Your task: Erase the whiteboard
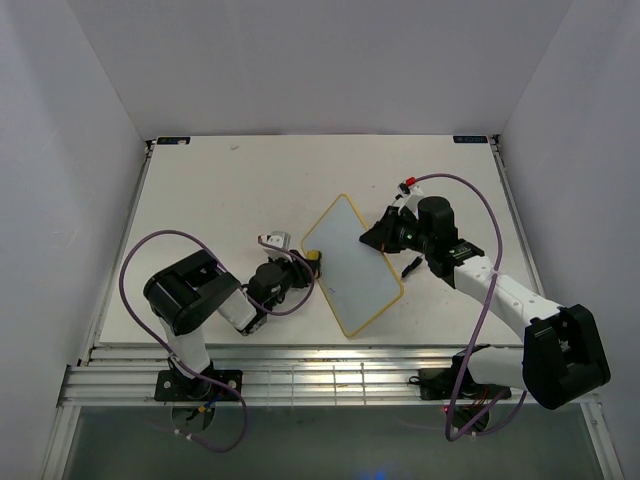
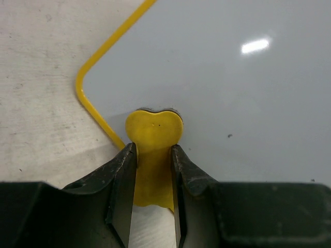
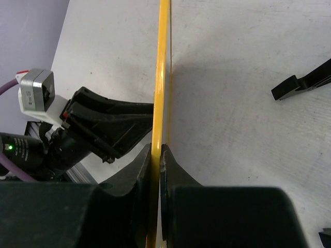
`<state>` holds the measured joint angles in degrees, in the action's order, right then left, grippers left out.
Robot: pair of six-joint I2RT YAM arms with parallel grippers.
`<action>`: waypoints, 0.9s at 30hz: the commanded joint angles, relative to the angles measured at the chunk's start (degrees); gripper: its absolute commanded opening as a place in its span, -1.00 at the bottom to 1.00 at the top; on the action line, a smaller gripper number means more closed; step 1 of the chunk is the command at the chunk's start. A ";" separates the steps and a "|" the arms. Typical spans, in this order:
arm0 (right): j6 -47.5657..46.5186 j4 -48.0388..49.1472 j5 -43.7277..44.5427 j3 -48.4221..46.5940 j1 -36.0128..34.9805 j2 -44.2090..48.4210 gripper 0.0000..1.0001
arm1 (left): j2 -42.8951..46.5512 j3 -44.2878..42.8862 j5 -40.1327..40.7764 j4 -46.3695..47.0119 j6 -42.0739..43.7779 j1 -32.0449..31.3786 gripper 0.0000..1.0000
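Note:
The whiteboard (image 1: 352,265) is white with a thin yellow frame and stands tilted at the table's middle; its face shows a small dark mark. My right gripper (image 1: 385,233) is shut on its right edge; in the right wrist view the yellow frame (image 3: 163,72) runs edge-on between the jaws. My left gripper (image 1: 305,265) is shut on a small yellow eraser (image 2: 153,134) and presses it on the board's face (image 2: 232,88) near its rounded left corner.
A black foot piece (image 1: 411,265) lies on the table right of the board, also in the right wrist view (image 3: 302,84). The left arm's camera (image 3: 36,95) shows in front of the board. Table edges and white walls surround the area.

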<state>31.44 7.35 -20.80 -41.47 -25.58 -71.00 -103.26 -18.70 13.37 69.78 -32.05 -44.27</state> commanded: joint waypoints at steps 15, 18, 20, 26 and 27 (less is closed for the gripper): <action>0.29 -1.73 -11.63 1.84 -2.37 2.27 -0.85 | 2.72 -10.57 4.48 -29.69 -2.14 3.66 -1.00; 0.29 -1.82 -11.64 1.75 -2.37 2.80 -0.85 | 3.15 -11.36 4.39 -30.49 -1.96 4.10 -1.00; 0.29 -1.82 -11.37 1.92 -2.37 3.06 -0.85 | 3.24 -11.89 4.30 -31.10 -1.87 4.02 -1.00; 1.16 -0.59 -11.20 2.80 -2.28 3.59 -0.85 | 2.54 -11.98 0.62 -31.37 -3.88 3.93 -1.00; 1.43 -0.15 -11.20 2.98 -2.36 3.68 -0.85 | 2.37 -11.80 0.09 -31.28 -4.33 3.84 -1.00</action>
<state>32.69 7.22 -19.40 -40.07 -25.50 -68.88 -99.90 -30.39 16.38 45.04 -35.79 -40.60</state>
